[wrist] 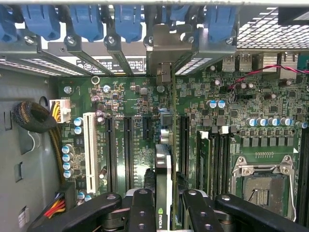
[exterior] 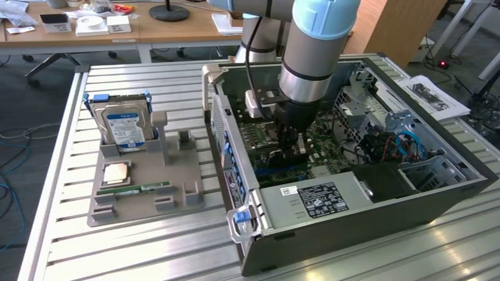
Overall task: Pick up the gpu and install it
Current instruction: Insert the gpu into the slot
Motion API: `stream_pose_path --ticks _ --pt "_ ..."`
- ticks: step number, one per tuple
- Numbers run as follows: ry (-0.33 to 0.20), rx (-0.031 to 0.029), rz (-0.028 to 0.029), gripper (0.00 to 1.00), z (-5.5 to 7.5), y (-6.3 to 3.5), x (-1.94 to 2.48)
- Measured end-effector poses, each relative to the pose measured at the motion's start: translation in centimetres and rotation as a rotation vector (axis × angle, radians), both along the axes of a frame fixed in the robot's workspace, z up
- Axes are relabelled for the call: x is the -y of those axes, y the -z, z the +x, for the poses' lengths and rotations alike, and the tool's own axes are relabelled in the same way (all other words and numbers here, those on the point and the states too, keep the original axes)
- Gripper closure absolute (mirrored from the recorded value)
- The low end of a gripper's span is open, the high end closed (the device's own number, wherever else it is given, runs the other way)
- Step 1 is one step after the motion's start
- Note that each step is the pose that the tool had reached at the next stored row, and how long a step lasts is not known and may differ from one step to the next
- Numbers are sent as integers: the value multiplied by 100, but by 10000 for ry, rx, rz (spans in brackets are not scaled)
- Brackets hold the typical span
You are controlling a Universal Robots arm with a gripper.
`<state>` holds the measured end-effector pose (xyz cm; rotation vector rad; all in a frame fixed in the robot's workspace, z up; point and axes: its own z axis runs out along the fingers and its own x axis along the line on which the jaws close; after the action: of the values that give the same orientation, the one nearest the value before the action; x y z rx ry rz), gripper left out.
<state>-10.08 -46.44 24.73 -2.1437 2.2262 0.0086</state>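
Inside the open computer case [exterior: 437,202] my gripper [exterior: 291,146] reaches down over the green motherboard [exterior: 270,158]. In the wrist view the gpu [wrist: 163,164] shows edge-on as a thin dark card. It stands upright between the black expansion slots [wrist: 128,150]. Its silver bracket end [wrist: 164,50] reaches the rear slot openings. My gripper [wrist: 165,198] is shut on the card's near end, with one black finger [wrist: 142,205] on each side. Whether the card's edge sits in its slot cannot be told.
On the exterior view's left a grey parts holder [exterior: 175,199] carries a silver hard drive with blue label [exterior: 125,126], a square chip [exterior: 116,172] and a green memory stick [exterior: 144,189]. Blue latches [wrist: 128,21], the CPU socket [wrist: 263,179] and the power supply [exterior: 320,199] crowd the case.
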Motion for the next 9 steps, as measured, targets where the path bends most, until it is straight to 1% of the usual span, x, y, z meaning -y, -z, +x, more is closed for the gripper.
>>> stream_pose_path --ticks 9 --pt "-1 1 -2 73 -8 10 0"
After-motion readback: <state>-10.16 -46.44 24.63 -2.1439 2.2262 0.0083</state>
